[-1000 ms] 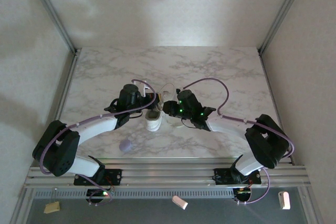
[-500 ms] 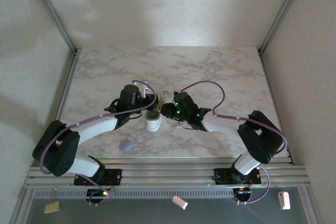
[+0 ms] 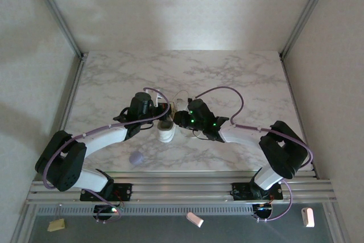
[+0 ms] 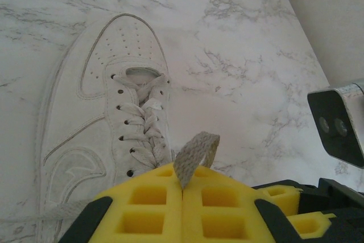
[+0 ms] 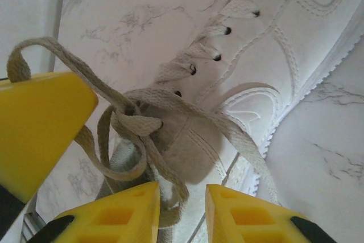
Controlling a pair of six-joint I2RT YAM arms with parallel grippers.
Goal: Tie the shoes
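Within the last second the right gripper (image 3: pixel 180 119) had barely moved above the marble table (image 3: pixel 244 78), staying just beside the sneaker (image 3: pixel 166 131). The left gripper (image 3: pixel 164 110) had stayed where it was, so the 2 grippers still met over the laces. The sneaker lay near the middle of the table, with a small lavender blob (image 3: pixel 136 158) well apart from it, nearer the arm bases.

In the left wrist view, the left gripper's yellow fingers (image 4: pixel 142 209) were pressed together, pinching a lace loop (image 4: pixel 196 153) that stood up above them. In the right wrist view, the right gripper's fingers (image 5: pixel 244 211) were spread. A loose strand (image 5: pixel 170 189) ran down into the gap between them, not clamped. Just above it a slack crossing of laces (image 5: pixel 136 122) hung beside the shoe's top eyelets.

The pose looked like a setup for the right side's own grab — 1 loop was held and the second strand was within reach. The crossing was still loose, so the tying seemed barely half done.
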